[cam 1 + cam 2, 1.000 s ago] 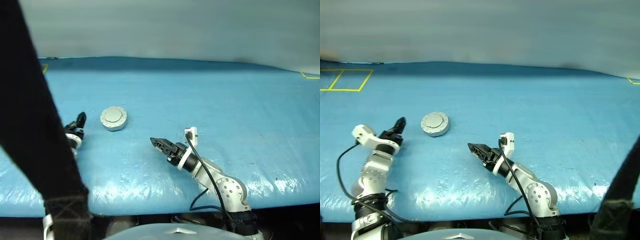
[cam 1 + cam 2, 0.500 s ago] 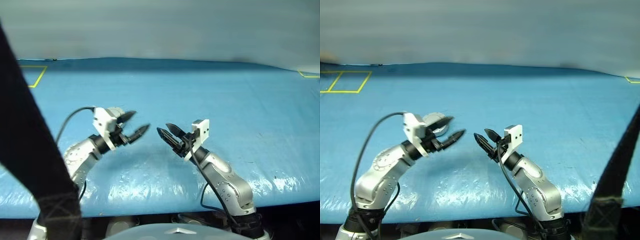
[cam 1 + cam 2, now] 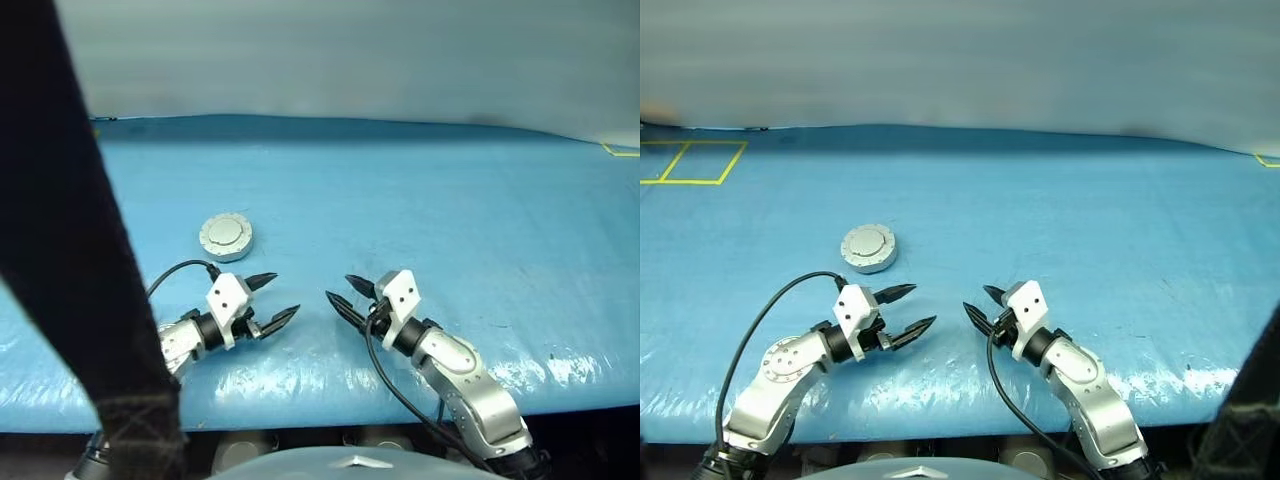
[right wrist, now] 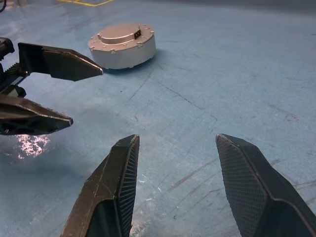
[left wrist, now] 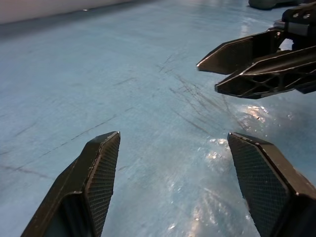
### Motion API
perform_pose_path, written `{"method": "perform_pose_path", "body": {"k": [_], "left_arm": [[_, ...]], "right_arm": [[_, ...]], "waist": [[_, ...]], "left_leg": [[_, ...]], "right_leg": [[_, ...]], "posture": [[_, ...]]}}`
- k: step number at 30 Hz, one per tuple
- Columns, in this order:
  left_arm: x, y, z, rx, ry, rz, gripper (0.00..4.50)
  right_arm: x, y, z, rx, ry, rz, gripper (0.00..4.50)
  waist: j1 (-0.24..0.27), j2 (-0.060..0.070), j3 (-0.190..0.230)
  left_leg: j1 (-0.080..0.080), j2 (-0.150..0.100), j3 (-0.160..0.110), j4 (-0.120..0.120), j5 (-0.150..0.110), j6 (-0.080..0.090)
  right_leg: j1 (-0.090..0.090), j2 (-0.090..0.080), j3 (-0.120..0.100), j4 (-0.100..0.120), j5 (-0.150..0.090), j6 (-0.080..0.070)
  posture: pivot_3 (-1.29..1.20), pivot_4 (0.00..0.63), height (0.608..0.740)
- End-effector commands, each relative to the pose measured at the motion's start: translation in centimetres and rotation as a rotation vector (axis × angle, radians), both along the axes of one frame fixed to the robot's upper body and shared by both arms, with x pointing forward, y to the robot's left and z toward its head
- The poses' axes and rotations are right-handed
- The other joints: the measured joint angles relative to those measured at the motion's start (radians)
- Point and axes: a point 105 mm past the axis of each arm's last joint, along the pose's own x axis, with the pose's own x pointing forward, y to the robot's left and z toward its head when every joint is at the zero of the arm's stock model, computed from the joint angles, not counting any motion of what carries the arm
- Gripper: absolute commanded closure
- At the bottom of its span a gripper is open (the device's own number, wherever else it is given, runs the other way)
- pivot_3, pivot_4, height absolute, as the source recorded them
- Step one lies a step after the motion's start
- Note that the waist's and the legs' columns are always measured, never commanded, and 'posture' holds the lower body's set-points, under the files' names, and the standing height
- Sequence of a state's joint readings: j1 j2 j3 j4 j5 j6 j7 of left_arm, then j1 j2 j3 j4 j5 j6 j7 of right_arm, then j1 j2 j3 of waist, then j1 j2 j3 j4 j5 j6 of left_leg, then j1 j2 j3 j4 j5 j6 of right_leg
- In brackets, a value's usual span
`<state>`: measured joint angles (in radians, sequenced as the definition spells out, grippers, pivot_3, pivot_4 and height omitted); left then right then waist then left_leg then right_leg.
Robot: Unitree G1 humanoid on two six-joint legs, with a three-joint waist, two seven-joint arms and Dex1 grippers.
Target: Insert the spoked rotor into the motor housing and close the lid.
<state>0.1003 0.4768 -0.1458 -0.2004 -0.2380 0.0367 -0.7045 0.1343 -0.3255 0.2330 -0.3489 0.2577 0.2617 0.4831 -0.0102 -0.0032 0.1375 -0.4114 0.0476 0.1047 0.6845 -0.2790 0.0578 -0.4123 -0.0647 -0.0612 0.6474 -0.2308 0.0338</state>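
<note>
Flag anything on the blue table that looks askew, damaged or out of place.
Nothing stands out. The closed grey motor assembly sits flat and upright on the blue table, lid seated evenly. The left gripper and right gripper are both open and empty, facing each other apart from it. The table shows only scuff marks.

Blue table [image 3: 1090, 210] with one metal disc.
The lid [image 3: 869, 247], pale silver and round, lies flat left of centre.

Blue table cover [image 3: 1090, 200], yellow tape square [image 3: 690, 160] at far-left corner.
</note>
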Motion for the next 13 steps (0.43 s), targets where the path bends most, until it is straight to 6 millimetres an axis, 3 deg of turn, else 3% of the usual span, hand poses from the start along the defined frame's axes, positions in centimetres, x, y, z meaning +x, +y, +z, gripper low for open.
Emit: {"method": "perform_pose_path", "body": {"k": [1, 13], "left_arm": [[0.8, 0.9, 0.9, -0.033, -0.057, 0.054, 0.78], [1.5, 1.1, 1.1, -0.104, -0.047, 0.11, 0.78]], "right_arm": [[0.6, -0.1, 1.2, 0.033, -0.052, -0.017, 1.91], [1.6, -0.8, 1.1, 0.02, -0.054, -0.097, 1.91]], "waist": [[0.0, 0.0, 0.0], [0.0, 0.0, 0.0]], "left_leg": [[0.0, 0.0, 0.0, 0.0, 0.0, 0.0], [0.0, -0.001, 0.0, 0.0, 0.001, -0.001]], "right_leg": [[0.0, 0.0, 0.0, 0.0, 0.0, 0.0], [0.0, 0.0, 0.0, 0.001, 0.003, 0.005]], "posture": [[0.0, 0.15, 0.74], [0.0, 0.15, 0.74]]}}
